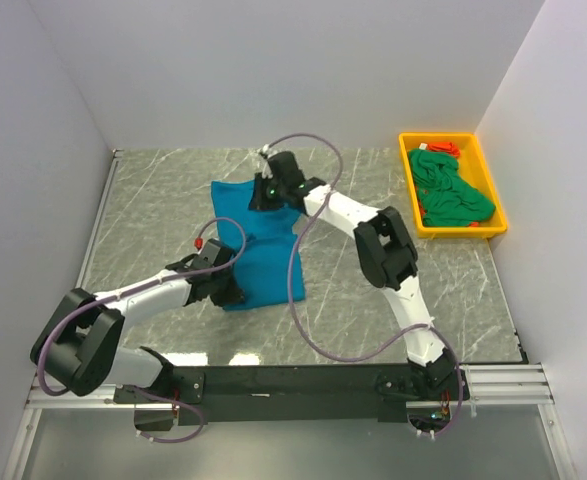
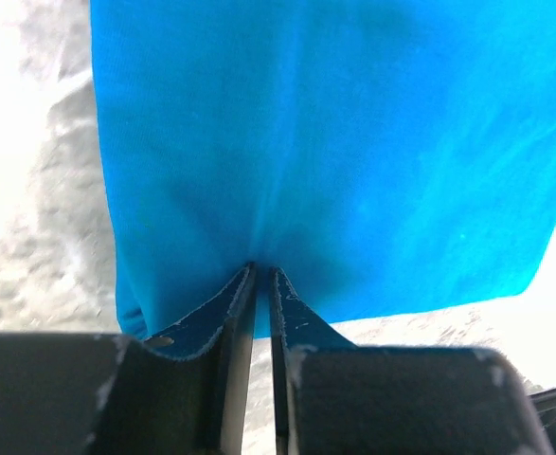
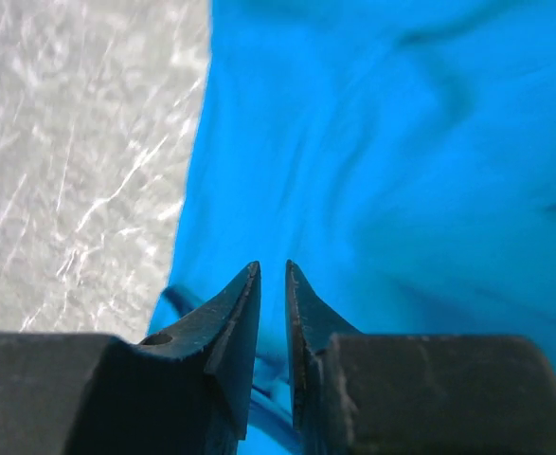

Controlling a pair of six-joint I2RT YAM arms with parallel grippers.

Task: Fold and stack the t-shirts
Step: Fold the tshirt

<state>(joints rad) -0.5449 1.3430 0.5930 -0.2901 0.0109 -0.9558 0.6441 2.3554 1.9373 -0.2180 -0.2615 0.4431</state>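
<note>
The teal-blue t-shirt lies partly folded on the marble table, in the middle. My left gripper is at its near left edge, shut on the cloth, which puckers at the tips in the left wrist view. My right gripper is at the shirt's far part; its jaws stand nearly closed with teal cloth between them in the right wrist view. The bright green t-shirt lies crumpled in the bin, with the small red-orange piece at its far end.
The yellow plastic bin stands at the far right against the right wall. White walls close in the table on the left, back and right. Purple cables loop from both arms over the shirt's near side.
</note>
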